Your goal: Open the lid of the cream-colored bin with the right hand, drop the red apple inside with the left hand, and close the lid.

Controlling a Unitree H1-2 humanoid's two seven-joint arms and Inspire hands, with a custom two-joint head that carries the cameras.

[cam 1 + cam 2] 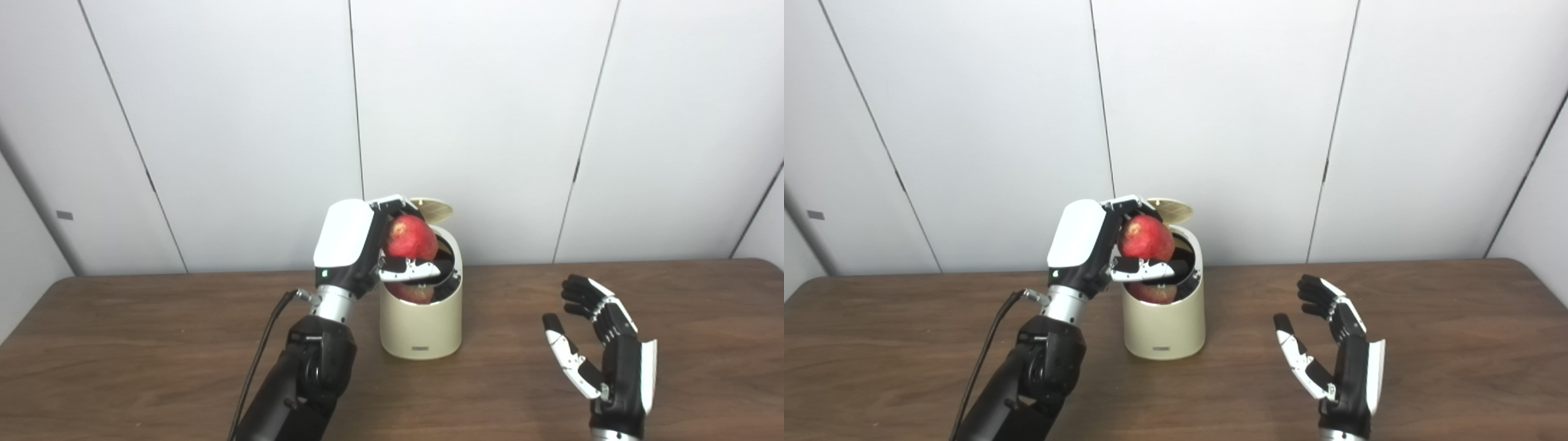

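Red apple [409, 237] in left hand [358, 248] above bin [420, 321] rim.

Black arms, white-backed hands, black-and-white fingers [576, 361], black cable [260, 352].

Bin [420, 327] mouth open — left hand [367, 248] and apple [409, 237] cover part of it.
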